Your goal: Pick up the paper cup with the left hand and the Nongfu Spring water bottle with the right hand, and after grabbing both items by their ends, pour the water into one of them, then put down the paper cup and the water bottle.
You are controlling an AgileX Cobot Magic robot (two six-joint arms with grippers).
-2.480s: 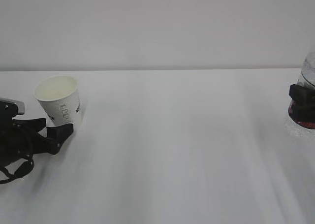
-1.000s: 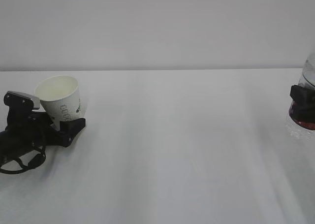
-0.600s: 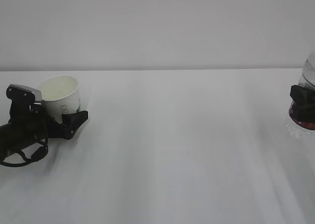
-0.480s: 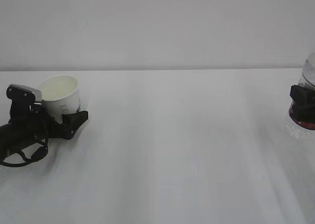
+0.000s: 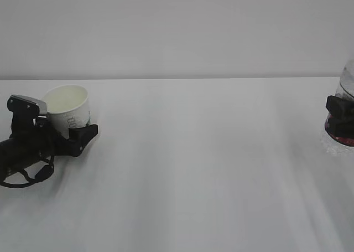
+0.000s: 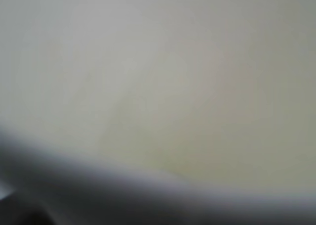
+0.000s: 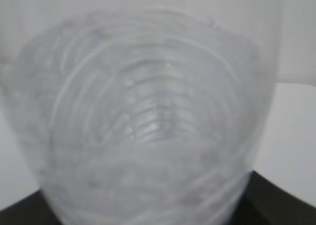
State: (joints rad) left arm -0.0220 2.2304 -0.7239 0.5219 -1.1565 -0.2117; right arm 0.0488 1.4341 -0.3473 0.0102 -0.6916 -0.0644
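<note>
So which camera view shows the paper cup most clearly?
The exterior view: the paper cup stands upright there, partly hidden, between the left gripper's fingers. The left wrist view shows only a blurred cream surface; the right wrist view shows no cup.

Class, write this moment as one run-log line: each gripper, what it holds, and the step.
left gripper: around paper cup, closing | right gripper: on water bottle at table edge | step: grasping, no pour yet

Between the black, matt plastic fingers (image 5: 83, 137) sits the paper cup (image 5: 71, 113) — matt white outside, smooth cream within. The water bottle (image 7: 148, 121) is clear ribbed plastic, glossy — its label red. The table (image 5: 210, 174) looks smooth, matt white.
</note>
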